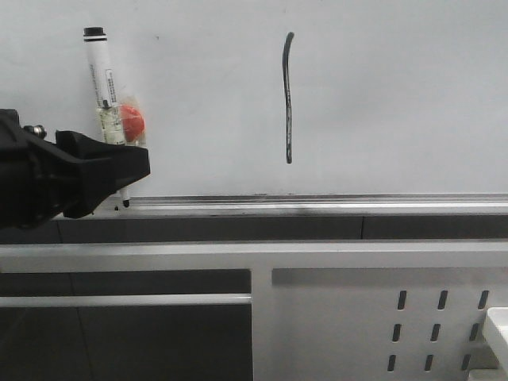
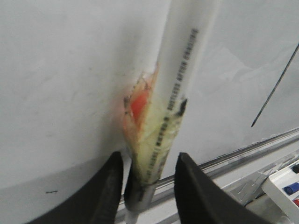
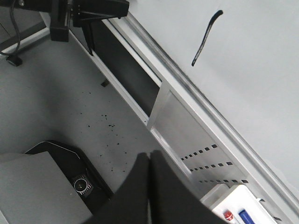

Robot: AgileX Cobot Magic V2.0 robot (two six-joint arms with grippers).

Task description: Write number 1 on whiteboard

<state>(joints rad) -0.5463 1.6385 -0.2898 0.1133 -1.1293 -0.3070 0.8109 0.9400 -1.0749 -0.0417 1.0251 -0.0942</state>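
Note:
The number 1 (image 1: 289, 99) is a thin black, nearly vertical stroke on the whiteboard (image 1: 397, 95), also seen in the left wrist view (image 2: 275, 88) and the right wrist view (image 3: 205, 39). A white marker (image 1: 103, 87) stands upright against the board at the left, its tip down on the silver ledge (image 1: 317, 202). A red-orange lump (image 1: 131, 119) is taped to its barrel. My left gripper (image 2: 148, 161) is open around the marker's lower end (image 2: 149, 177), with a gap showing at each finger. My right gripper (image 3: 149, 156) is shut with nothing in it, away from the board and over the floor.
Below the ledge runs the white perforated metal frame (image 1: 357, 317). A white tray with red and blue markers (image 2: 285, 186) sits at the lower right, also visible in the right wrist view (image 3: 238, 210). A black device (image 3: 81, 184) lies on the grey floor.

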